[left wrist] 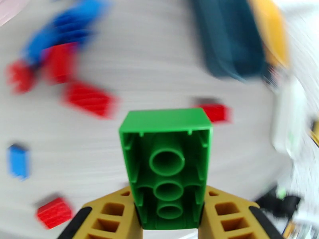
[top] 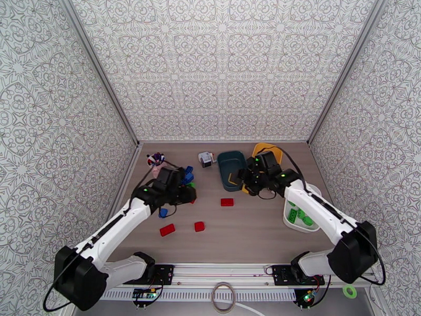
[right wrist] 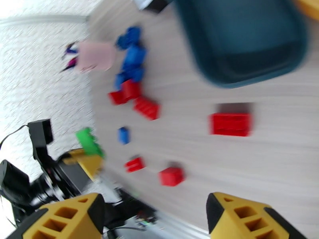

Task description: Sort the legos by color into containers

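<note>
Patterned walls enclose a wood-grain table [top: 252,238]. The left gripper [left wrist: 169,214] pinches a green brick [left wrist: 165,156] between its fingers, held above scattered red bricks [top: 227,201] and blue bricks [top: 188,174]. The right gripper [right wrist: 155,220] stands parted, nothing between its fingers, near the dark teal tub [top: 230,167], whose dark floor is in plain view. The white tub [top: 301,229] at the right holds green bricks [top: 292,215]. The yellow tub [top: 260,149] sits half hidden behind the right arm, and its contents cannot be told.

Motion blur smears the red legos [left wrist: 89,99] and teal tub [left wrist: 231,40].
</note>
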Controlling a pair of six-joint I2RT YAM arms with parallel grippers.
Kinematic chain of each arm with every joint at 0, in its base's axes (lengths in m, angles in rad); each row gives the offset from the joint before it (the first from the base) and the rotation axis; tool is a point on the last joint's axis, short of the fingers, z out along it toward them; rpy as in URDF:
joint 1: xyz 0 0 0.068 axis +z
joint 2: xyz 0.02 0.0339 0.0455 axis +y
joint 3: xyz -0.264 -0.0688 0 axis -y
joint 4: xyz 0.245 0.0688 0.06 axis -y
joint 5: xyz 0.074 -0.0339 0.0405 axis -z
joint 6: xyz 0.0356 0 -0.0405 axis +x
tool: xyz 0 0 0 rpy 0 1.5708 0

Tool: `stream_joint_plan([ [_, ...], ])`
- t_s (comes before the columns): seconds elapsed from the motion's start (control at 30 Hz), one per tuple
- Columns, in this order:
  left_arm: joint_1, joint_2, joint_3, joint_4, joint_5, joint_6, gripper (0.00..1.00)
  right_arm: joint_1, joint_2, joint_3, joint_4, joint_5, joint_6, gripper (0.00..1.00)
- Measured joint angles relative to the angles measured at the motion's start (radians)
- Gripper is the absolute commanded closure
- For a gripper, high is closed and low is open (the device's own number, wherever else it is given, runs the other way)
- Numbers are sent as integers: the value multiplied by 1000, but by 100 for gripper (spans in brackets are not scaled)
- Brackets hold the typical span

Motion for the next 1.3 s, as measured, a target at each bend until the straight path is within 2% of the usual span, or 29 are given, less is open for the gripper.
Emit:
stream_joint_plan([
  [0.17,-137,64,76,90,25,13,67,27,26,0,103,-66,84,30],
  [0.4,-224,135,135,160,45,13,69,27,20,0,142,-79,120,37],
  [0.8,-230,158,156,176,96,11,69,48,7,-2,134,-79,126,54],
  [1.07,-206,158,156,172,136,3,67,57,7,-3,116,-56,106,73],
  [1.13,-198,158,156,169,146,2,58,57,7,-3,108,-45,101,76],
  [1.3,-183,158,157,176,149,-23,13,62,7,-3,91,-44,99,83],
])
